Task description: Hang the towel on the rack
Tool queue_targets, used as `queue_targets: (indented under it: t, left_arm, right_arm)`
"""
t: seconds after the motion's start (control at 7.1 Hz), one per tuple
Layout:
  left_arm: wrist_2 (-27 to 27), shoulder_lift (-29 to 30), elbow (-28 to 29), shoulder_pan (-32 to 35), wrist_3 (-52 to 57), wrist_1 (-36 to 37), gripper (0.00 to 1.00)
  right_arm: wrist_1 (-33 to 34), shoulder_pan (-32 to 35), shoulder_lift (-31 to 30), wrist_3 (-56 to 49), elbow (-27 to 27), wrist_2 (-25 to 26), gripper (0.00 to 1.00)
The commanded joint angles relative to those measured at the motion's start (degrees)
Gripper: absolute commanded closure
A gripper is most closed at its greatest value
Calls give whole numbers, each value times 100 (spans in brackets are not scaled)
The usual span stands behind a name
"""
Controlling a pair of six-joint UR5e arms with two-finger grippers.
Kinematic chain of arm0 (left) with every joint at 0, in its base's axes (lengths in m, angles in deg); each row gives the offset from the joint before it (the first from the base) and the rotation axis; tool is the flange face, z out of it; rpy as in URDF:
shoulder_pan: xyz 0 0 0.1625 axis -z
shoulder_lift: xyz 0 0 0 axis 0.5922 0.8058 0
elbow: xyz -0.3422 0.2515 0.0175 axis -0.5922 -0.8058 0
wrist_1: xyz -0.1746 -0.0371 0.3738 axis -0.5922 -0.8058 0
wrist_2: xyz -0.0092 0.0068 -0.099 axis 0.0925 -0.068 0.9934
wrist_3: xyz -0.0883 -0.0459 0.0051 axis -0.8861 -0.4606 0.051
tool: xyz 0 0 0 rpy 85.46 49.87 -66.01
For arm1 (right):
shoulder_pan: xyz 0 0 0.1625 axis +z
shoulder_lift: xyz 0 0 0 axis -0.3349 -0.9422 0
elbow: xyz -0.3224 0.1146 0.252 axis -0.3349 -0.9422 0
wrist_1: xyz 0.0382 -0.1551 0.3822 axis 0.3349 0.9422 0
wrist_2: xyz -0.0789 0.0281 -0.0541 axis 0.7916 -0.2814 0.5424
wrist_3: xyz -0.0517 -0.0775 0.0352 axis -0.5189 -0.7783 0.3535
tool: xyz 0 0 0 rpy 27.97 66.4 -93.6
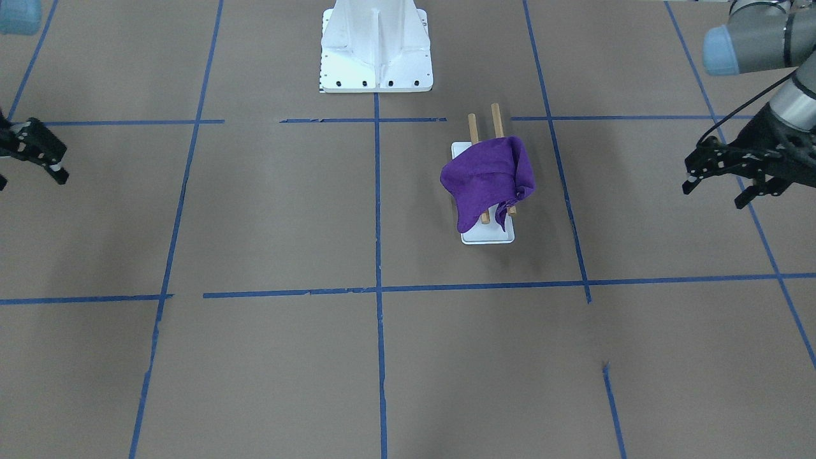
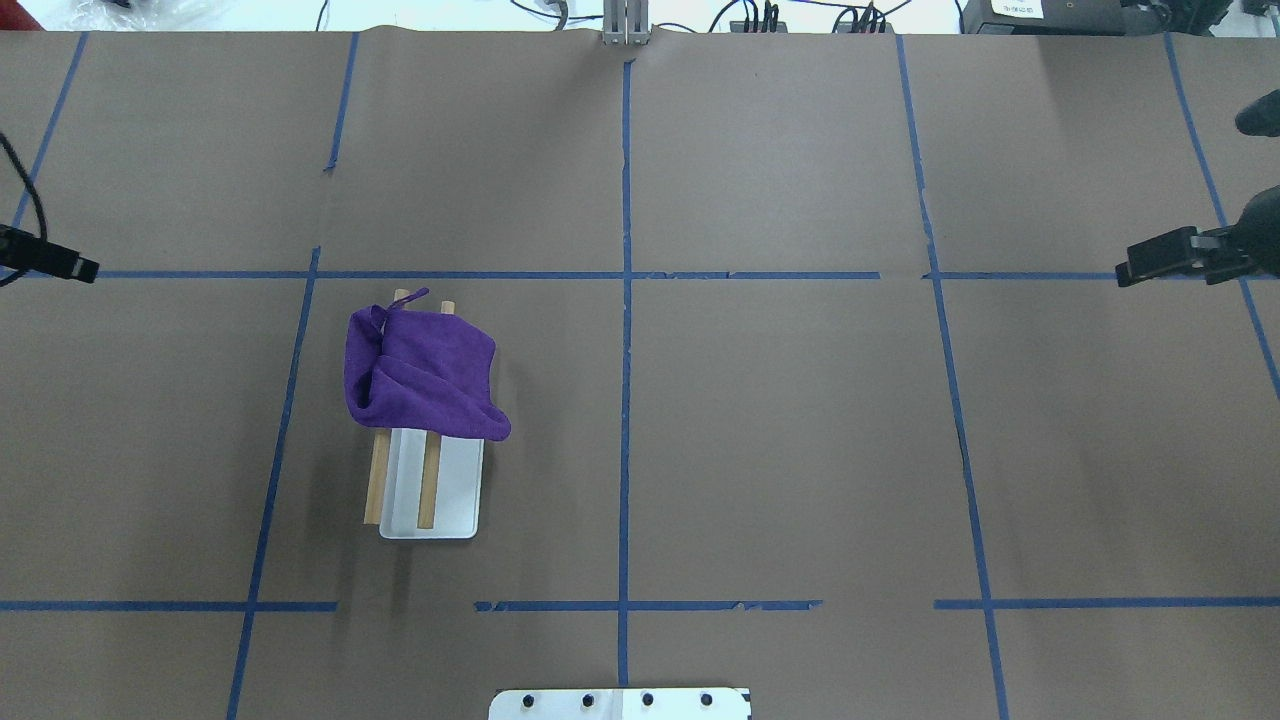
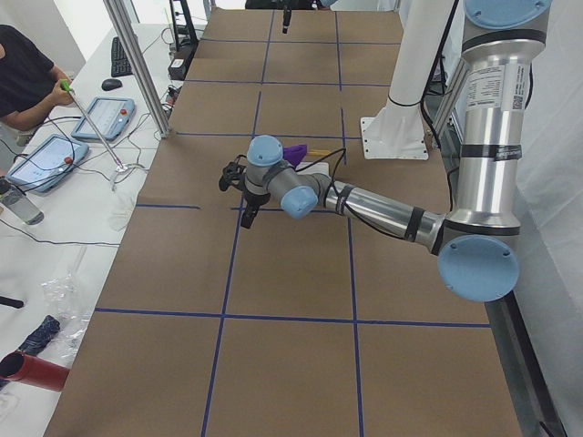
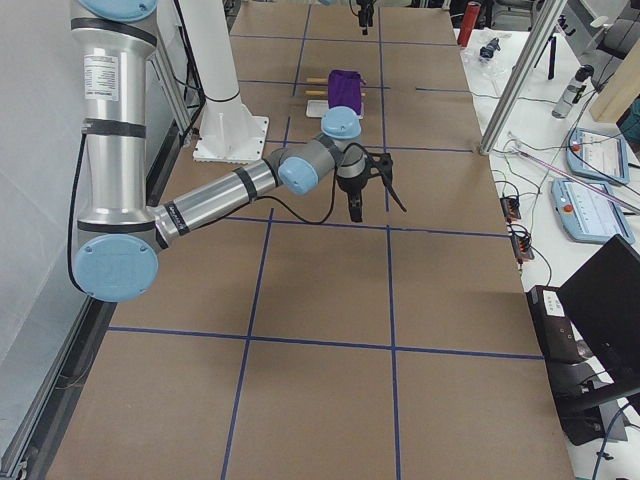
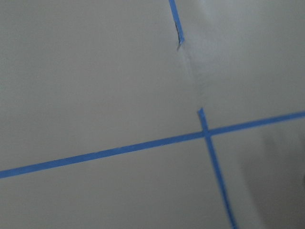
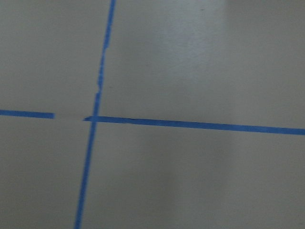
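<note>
Purple towel draped on rack; both grippers off to the sides, holding nothing.

The towel [image 1: 488,182] lies bunched across both dowels [image 2: 428,490] of the rack [image 2: 455,490]. It covers the rack's end away from the white pedestal [image 1: 376,51], and one corner hangs down toward the rack's base. The dowels are bare at the pedestal end. The left gripper [image 1: 714,194] hangs over the worktop [image 1: 255,210], well apart from the rack on the rack's one side, jaws apart. The right gripper [image 4: 375,208] is farther from the rack on the opposite side, jaws also apart.
</note>
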Motion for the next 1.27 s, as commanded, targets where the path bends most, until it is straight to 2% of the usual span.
queue_targets:
  t: [0.0, 0.14, 0.28, 0.42, 0.56, 0.85, 1.13]
  left_arm:
    - [341, -262, 609, 1219, 2064, 48, 0]
    - [333, -262, 656, 1459, 2419, 327, 0]
    - [332, -236, 543, 1749, 2892, 956, 0]
    - [332, -183, 403, 2021, 3375, 1893, 0]
    - [315, -139, 262, 2033, 3371, 2547, 0]
    - [324, -191, 190, 2015, 3319, 3218, 0]
    - [341, -235, 164, 1998, 3336, 3248, 0]
  right_arm:
    - [190, 1605, -197, -2442, -1099, -804, 0]
    - [1070, 2203, -180, -3568, -1078, -807, 0]
    - [1984, 2610, -102, -4823, -1103, -659, 0]
    - [2393, 2631, 4, -5166, -1104, -501, 0]
    - [2415, 2605, -65, -5170, -1121, -499, 0]
    - [2458, 2474, -153, -4882, -867, -596, 0]
    - [2494, 2438, -162, -4792, -858, -596, 0]
